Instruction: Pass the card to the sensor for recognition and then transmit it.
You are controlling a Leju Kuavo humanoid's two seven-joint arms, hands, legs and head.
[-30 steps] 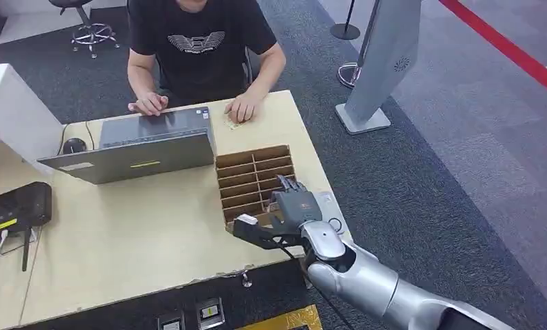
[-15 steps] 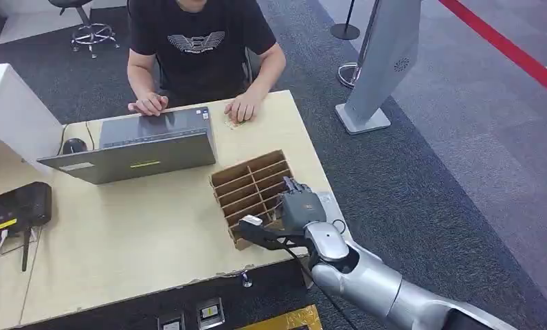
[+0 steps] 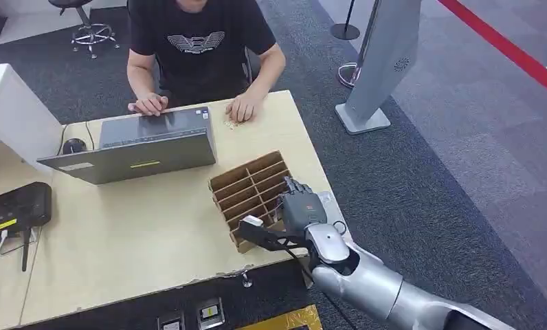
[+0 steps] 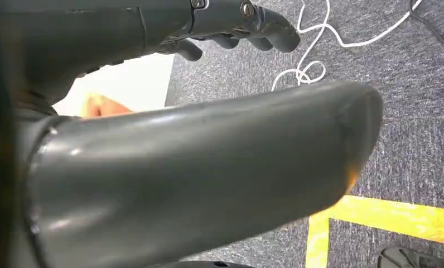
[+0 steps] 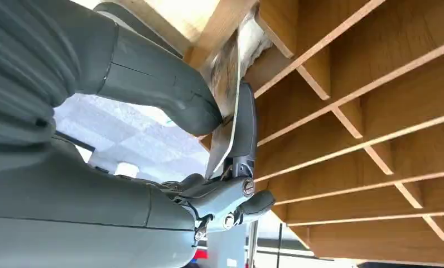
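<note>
My right hand [image 3: 299, 210] is at the near end of a brown cardboard slot organizer [image 3: 247, 185] on the table's right side. In the right wrist view its thumb and a dark finger pinch a thin pale card [image 5: 224, 95], edge on, against the organizer's [image 5: 365, 111] wooden dividers. In the head view a small white camera shows on the black wrist bracket. The organizer sits skewed on the table. A black device [image 3: 13, 206] with a yellow label and cables lies at the table's left edge. My left hand [image 4: 236, 25] hangs over grey carpet, fingers loosely apart, holding nothing.
A person sits across the light wooden table [image 3: 119, 234], both hands [image 3: 242, 108] resting by an open grey laptop [image 3: 147, 148]. A mouse [image 3: 73, 146] and a white box [image 3: 9, 110] lie at the left. A grey floor stand [image 3: 381, 62] rises to the right of the table.
The organizer has turned and slid toward the table's near edge along with my right hand, which has drawn back slightly while pinching the card. The person has not moved.
</note>
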